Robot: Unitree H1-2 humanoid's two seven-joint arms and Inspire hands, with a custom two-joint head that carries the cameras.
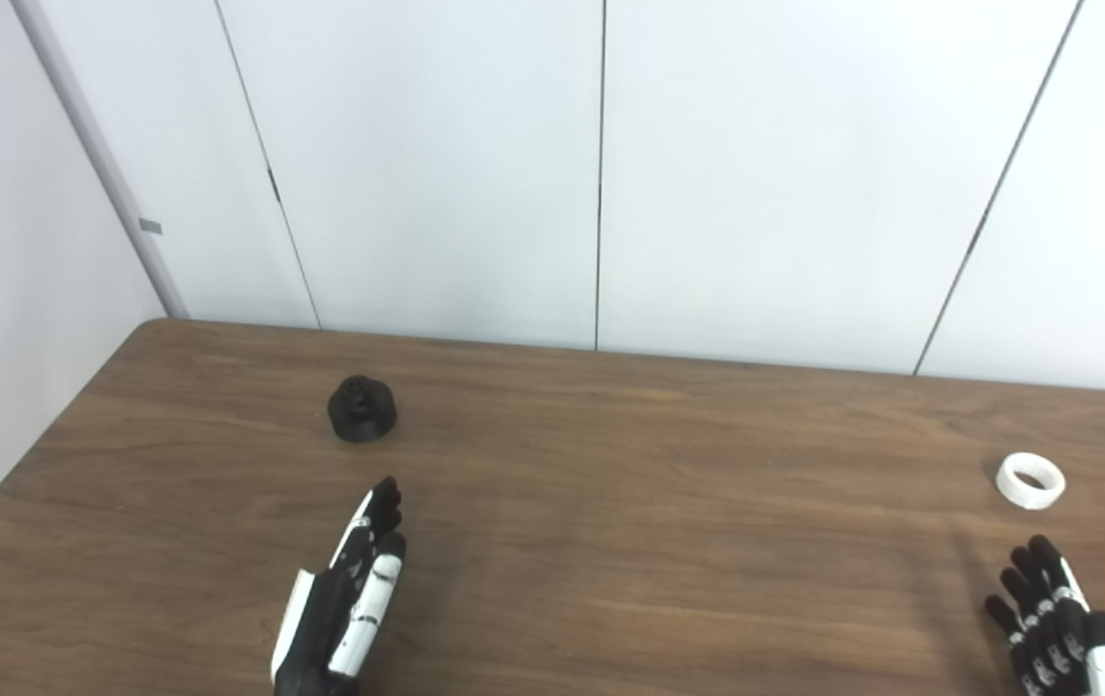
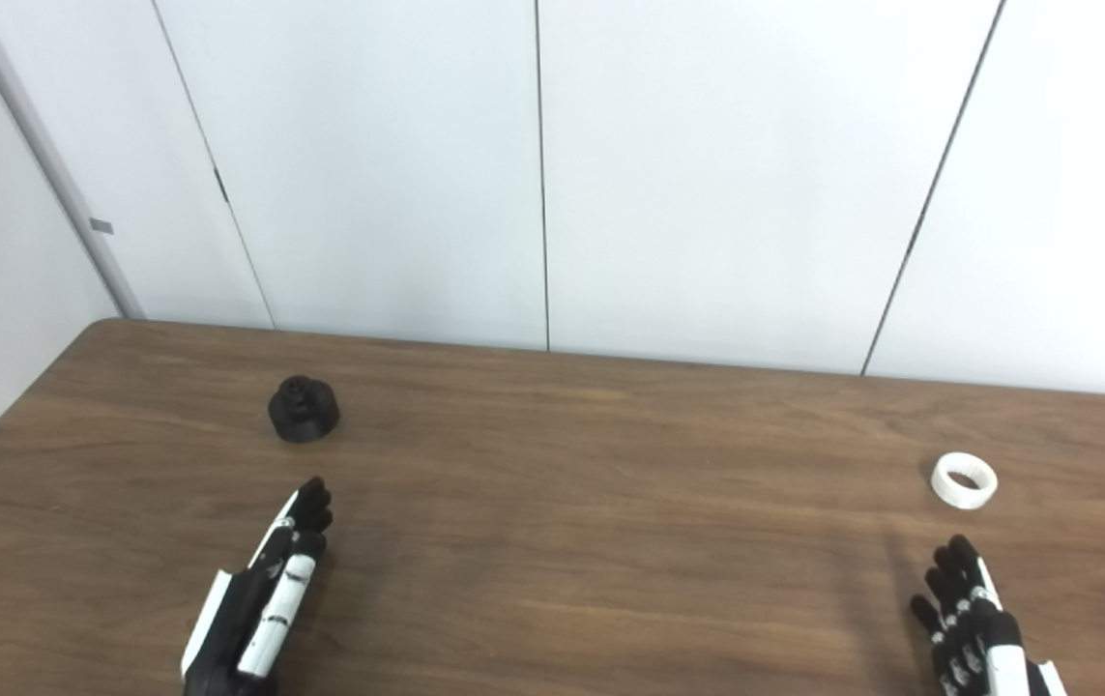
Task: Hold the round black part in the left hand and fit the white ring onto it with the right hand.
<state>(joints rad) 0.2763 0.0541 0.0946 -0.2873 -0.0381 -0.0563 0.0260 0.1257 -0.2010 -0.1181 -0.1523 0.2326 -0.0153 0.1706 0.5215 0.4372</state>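
Note:
The round black part (image 1: 363, 410) stands on the wooden table (image 1: 610, 503) at the left, with a small knob on top. My left hand (image 1: 344, 599) lies a short way in front of it, fingers stretched out toward it and holding nothing. The white ring (image 1: 1031, 480) lies flat on the table at the far right. My right hand (image 1: 1060, 623) is just in front of the ring at the picture's bottom right corner, fingers spread and empty. Neither hand touches its object.
White wall panels (image 1: 600, 174) rise right behind the table's far edge. The table's left edge (image 1: 20, 464) runs diagonally well to the left of the black part.

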